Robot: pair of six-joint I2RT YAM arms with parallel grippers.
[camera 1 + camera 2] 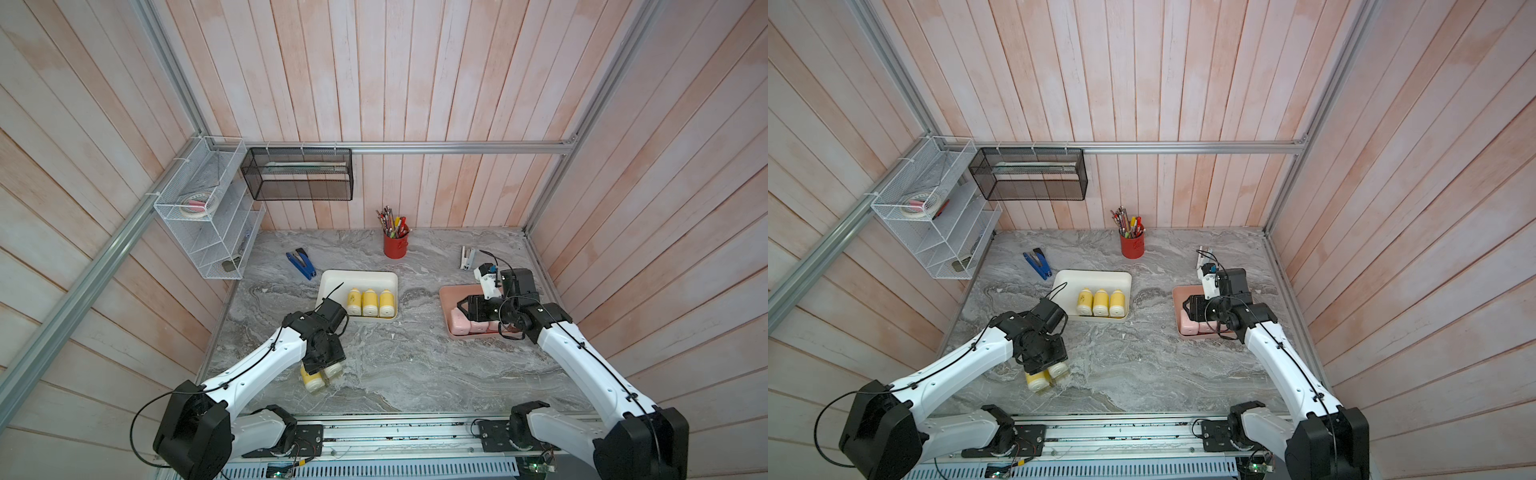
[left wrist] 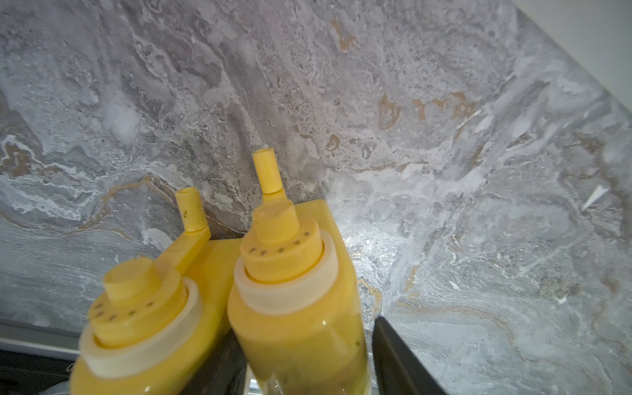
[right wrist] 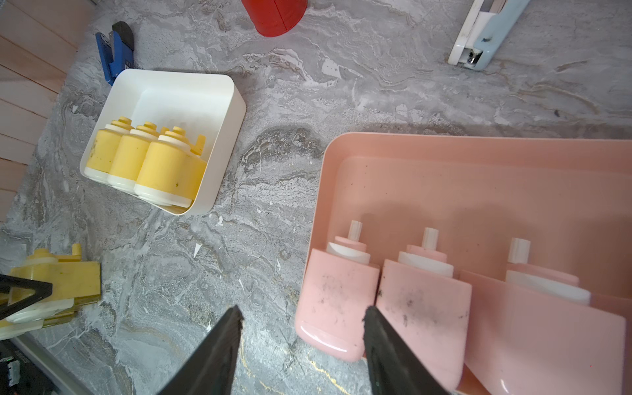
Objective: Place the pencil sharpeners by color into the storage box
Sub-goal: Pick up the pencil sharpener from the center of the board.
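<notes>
- Working the yellow sort at this stage, judging by the layout; going for one of two yellow ones lying loose on the table point(image 1: 415, 365).
- Straddling that yellow sharpener point(image 2: 301, 325) with the left fingers point(image 2: 393, 355), one on each side and set narrowly around its body; not showing whether already squeezing or just short of contact, so cannot tell.
- Leaving its twin point(image 2: 143, 325) just beside it, outside one finger.
- Hovering the right fingers point(image 3: 383, 349) spread wide and empty over the edge of the pink tray point(image 3: 478, 178); showing three pink sharpeners point(image 3: 337, 290) in a row there, just under and beyond those fingers.
- Waiting well ahead of the left fingers: the white box point(image 1: 361, 279), holding three yellow sharpeners point(image 1: 370, 302) side by side, with bare floor beside them.
- Calling next, probably, for closing firmly without dragging the twin; then lifting clear and carrying across to the free part of the white box.
</notes>
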